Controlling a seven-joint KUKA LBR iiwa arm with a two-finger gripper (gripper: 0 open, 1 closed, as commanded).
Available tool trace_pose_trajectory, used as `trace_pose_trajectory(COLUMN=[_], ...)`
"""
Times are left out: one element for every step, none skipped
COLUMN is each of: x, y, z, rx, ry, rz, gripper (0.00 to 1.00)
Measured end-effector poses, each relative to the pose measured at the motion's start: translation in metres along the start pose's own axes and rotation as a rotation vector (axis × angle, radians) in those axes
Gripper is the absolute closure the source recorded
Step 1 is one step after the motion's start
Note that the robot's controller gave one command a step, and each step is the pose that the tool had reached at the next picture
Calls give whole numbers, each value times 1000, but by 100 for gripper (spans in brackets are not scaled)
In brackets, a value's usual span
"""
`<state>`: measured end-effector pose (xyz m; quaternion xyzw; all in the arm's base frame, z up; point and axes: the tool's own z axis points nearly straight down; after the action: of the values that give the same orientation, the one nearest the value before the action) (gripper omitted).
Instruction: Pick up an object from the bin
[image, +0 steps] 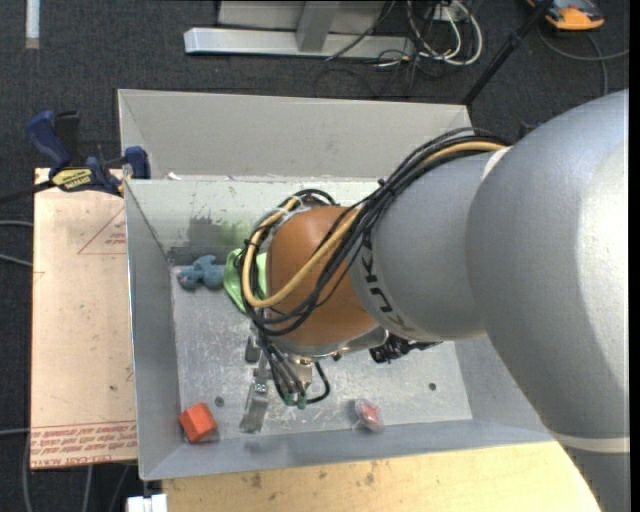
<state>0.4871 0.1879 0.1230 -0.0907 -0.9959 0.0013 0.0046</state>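
One orange block (197, 422), one blue figure (202, 273), one pink lump (368, 413).

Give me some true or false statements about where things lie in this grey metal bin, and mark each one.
The small orange block lies in the grey metal bin's lower left corner. True.
The blue-grey lumpy thing touches the orange block. False: it lies apart, further up by the left wall.
The gripper is between the orange block and the small pinkish thing. True.
The green thing lies in full view. False: the arm's orange cover hides part of it.
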Motion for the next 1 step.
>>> trace_pose_trajectory(x=[-92], y=[-29], z=[27], rx=[-3], ry=[-12], rz=[100], gripper=[0])
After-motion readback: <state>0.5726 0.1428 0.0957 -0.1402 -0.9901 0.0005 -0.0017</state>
